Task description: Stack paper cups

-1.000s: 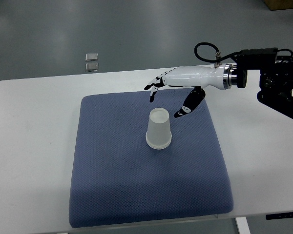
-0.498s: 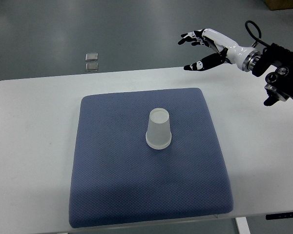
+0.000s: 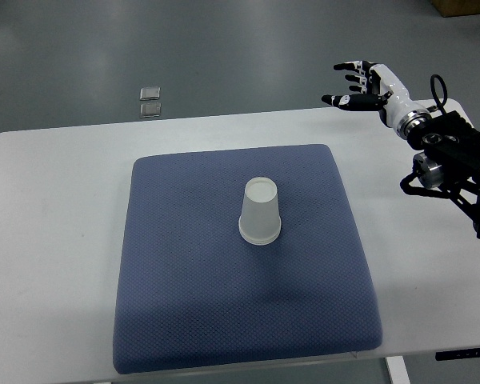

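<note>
The paper cup stack (image 3: 260, 212) stands upside down near the middle of the blue cushion pad (image 3: 184, 304), its wider rim pressed onto the fabric and its narrower closed base facing up, so its long axis runs vertical, leaning a touch away from the camera as seen from above. From the right hand (image 3: 366, 86) it lies well apart, down and to the left in the picture, toward the robot's own side; the hand is raised beyond the pad's far right corner, over the far edge of the white desk (image 3: 48, 240). Its fingers are spread and slack with nothing between them, the thumb set apart from the others, so it is released. Only this arm shows, so it is the nearer one by default; the left arm is out of view. Whether one cup or several nested cups stand there cannot be told from this view, though the task looks done or close to it. The cup is translucent white, thin-walled, tapered and smooth, and I judge it light and easy to tip or crush. The pad is a woven, dimpled textile with rounded corners, soft enough to damp a wobble. The desk is a smooth matte white. Two small grey square tiles (image 3: 150, 101) lie on the floor beyond.
</note>
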Controlling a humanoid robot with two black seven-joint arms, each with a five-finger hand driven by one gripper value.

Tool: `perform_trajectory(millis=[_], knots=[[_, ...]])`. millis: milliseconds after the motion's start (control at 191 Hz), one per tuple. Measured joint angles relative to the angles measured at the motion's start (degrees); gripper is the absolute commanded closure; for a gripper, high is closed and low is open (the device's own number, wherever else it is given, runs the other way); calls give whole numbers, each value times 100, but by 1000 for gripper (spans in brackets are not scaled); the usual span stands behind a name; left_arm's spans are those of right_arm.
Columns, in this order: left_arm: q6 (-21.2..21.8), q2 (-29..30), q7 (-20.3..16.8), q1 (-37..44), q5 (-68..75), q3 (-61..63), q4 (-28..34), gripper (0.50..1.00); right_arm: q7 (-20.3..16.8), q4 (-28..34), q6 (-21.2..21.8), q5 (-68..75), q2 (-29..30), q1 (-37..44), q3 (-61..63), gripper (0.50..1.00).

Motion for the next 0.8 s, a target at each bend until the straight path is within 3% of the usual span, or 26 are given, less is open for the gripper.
perform_trajectory(millis=[424, 801], knots=[[0, 0, -1, -3, 0, 0, 0, 500, -26, -258, 226, 260, 382, -345, 850, 562], [0, 0, -1, 0, 0, 0, 0, 500, -26, -1154, 1596, 907, 365, -381, 935, 562]])
